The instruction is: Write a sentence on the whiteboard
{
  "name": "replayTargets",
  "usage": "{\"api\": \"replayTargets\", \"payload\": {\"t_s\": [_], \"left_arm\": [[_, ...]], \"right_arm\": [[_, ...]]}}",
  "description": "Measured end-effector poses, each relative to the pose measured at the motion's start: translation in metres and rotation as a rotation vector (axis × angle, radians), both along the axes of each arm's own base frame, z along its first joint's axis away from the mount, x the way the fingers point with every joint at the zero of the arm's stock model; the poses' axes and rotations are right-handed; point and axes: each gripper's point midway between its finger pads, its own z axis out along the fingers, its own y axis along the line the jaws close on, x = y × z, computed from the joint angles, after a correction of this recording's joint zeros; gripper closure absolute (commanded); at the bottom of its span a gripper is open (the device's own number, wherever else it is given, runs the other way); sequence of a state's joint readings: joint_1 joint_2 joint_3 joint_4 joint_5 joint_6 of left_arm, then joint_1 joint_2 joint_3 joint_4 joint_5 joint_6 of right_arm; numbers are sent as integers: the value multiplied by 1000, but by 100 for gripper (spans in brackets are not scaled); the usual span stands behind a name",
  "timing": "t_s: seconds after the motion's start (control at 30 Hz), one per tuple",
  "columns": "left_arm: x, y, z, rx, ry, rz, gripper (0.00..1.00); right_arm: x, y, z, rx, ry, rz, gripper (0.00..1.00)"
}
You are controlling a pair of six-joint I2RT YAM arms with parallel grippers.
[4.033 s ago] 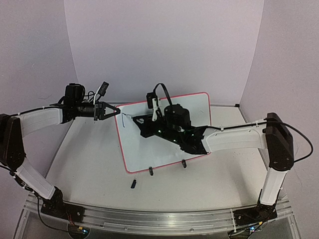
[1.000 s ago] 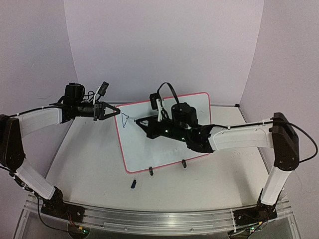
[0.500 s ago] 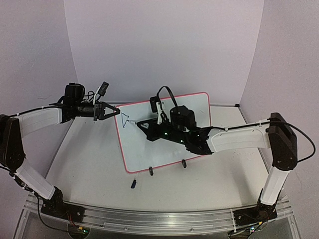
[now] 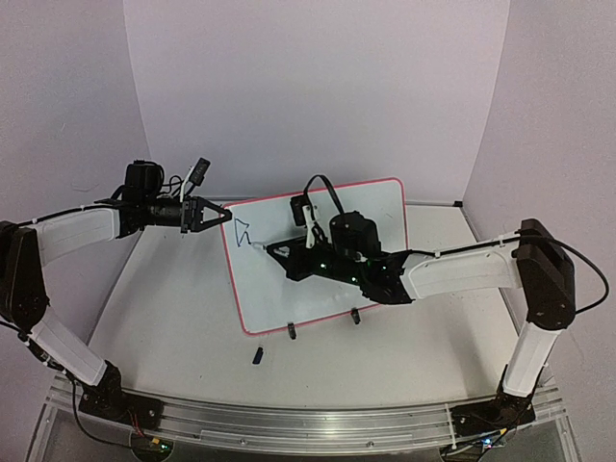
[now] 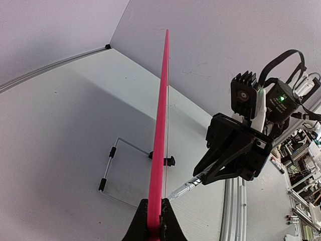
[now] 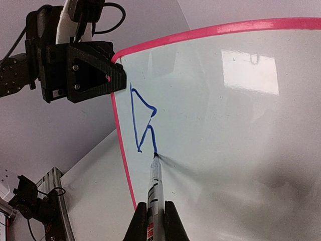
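The whiteboard (image 4: 289, 289) stands tilted on its black clip feet, white with a red-pink rim. My left gripper (image 4: 223, 217) is shut on its upper left rim, seen edge-on in the left wrist view (image 5: 159, 150). My right gripper (image 4: 274, 247) is shut on a marker (image 6: 154, 186) whose tip touches the board (image 6: 241, 130) at the end of a blue angular stroke (image 6: 142, 120) near the left rim. The marker also shows in the left wrist view (image 5: 186, 188), its tip against the board's face.
A small dark marker cap (image 4: 258, 355) lies on the table in front of the board. A wire stand (image 5: 118, 165) props the board from behind. Purple walls close in at the back and sides. An aluminium rail (image 4: 289, 423) runs along the near edge.
Over four seconds the blue stroke has appeared and grown on the board's upper left. My right gripper with the marker has moved down and slightly right. The left arm has not moved.
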State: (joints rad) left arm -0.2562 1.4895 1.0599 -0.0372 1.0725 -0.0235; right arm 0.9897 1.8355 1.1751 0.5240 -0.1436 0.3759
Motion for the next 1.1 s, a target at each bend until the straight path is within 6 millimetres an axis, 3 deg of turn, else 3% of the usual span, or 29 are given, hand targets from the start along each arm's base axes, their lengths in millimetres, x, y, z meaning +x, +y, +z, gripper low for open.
{"api": "replayTargets", "payload": {"t_s": [1.1], "left_arm": [[-1, 0, 0, 1, 2, -2, 100]], "right_arm": [[6, -8, 13, 50, -31, -49, 100]]}}
